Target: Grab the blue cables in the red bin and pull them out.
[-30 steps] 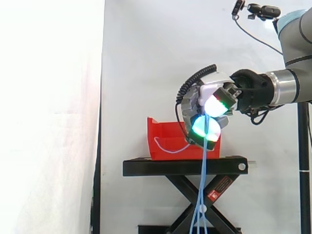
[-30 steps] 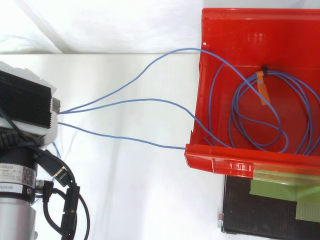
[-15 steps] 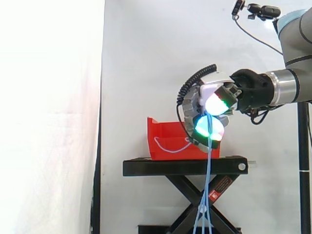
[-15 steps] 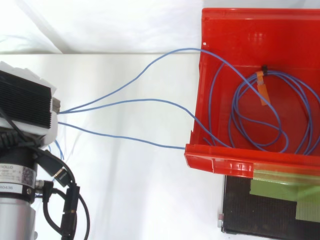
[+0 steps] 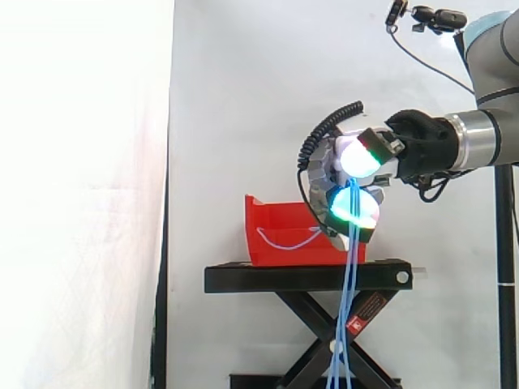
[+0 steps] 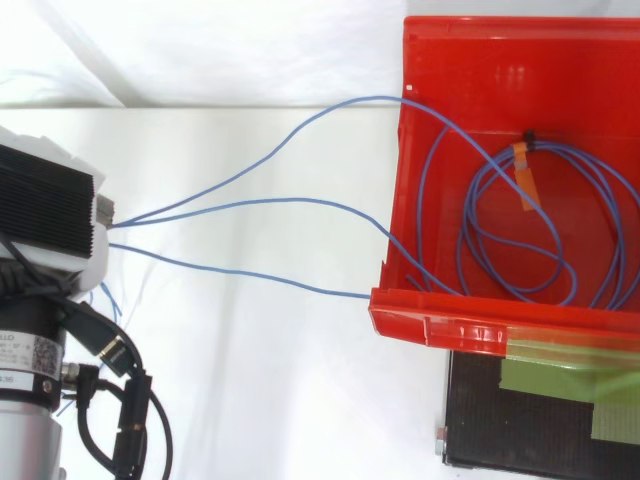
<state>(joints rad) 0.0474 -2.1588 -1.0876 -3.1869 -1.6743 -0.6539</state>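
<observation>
Fingers [image 5: 358, 156] clamp the blue cables [image 5: 352, 275]. In top view, strands run right from hand [image 6: 45, 215] into red bin [image 6: 470, 325]. Next pull probably goes left.

- In the side view the hand [image 5: 362, 156] covered the right end of the red bin [image 5: 276, 235]
- The blue cables [image 5: 346, 308] ran off that view's bottom edge, ends unseen
- From above, the bin was cut by the right edge, the black stand [image 6: 500, 435] by the bottom and right edges
- Where the cables met the hand lay hidden beneath it there
</observation>
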